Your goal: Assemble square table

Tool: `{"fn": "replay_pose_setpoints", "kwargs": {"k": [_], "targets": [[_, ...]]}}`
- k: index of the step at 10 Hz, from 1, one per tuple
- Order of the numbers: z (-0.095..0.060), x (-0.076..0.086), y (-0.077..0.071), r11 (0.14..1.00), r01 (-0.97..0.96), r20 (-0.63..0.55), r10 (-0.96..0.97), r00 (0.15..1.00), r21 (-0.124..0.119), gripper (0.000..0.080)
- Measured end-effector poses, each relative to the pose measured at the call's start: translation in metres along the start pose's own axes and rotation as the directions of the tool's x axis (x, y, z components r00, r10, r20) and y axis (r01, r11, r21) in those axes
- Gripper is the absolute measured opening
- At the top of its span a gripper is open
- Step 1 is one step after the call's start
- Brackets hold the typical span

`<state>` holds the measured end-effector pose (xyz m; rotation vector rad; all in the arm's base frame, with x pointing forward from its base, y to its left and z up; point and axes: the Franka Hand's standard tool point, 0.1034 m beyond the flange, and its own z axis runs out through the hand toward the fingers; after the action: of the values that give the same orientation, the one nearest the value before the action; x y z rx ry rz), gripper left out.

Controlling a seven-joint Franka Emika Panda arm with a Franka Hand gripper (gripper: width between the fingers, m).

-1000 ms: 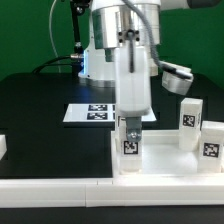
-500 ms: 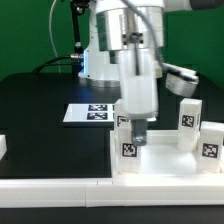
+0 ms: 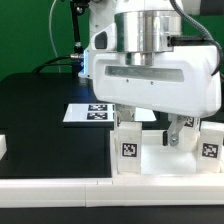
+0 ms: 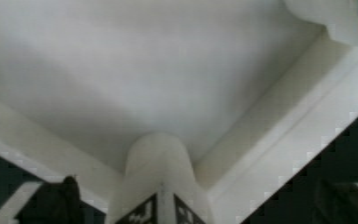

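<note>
The square tabletop (image 3: pixel 150 168) lies flat at the exterior view's front right, and its rim and bare surface fill the wrist view (image 4: pixel 140 70). A short white tagged leg (image 3: pixel 128 148) stands upright on its near left corner. Another tagged leg (image 3: pixel 211 148) stands at the right. My gripper (image 3: pixel 148 128) hangs just above the tabletop, its wide hand turned broadside to the camera. In the wrist view a tagged leg (image 4: pixel 167 195) rises between the jaws of my gripper (image 4: pixel 176 208), with a gap beside the dark finger (image 4: pixel 60 200). The jaws look open and hold nothing.
The marker board (image 3: pixel 92 112) lies on the black table behind the tabletop. A long white rail (image 3: pixel 50 186) runs along the front edge. A small white block (image 3: pixel 3 147) sits at the left edge. The robot's base stands at the back.
The hand was narrow and low over the left leg. It has turned partway round, stayed at about the same height and shifted right. The leg stays standing in place.
</note>
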<state>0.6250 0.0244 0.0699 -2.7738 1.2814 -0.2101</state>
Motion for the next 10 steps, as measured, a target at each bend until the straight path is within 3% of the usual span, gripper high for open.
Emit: {"fn": "replay_pose_setpoints", "kwargs": {"k": [1,3,5,6,7,8,9,10], "targets": [[0.0,0.0,0.0,0.996,0.091,-0.001,-0.091,0.996,0.001,0.0649],[-0.004,0.011,0.002,0.901,0.432,0.014,-0.432,0.902,-0.019,0.0649],[-0.006,0.013,0.001,0.899,0.438,0.001,-0.438,0.899,-0.017,0.0649],[-0.005,0.013,0.001,0.908,0.418,0.001,-0.418,0.908,-0.017,0.0559],[-0.005,0.014,0.001,0.909,0.417,0.001,-0.417,0.909,-0.018,0.0412],[-0.005,0.015,0.003,0.942,0.336,0.001,-0.336,0.942,-0.02,0.0412],[-0.004,0.016,0.007,0.968,0.25,0.001,-0.25,0.968,-0.026,0.0292],[-0.003,0.016,0.007,0.987,0.158,-0.003,-0.158,0.987,-0.026,0.0292]]}}
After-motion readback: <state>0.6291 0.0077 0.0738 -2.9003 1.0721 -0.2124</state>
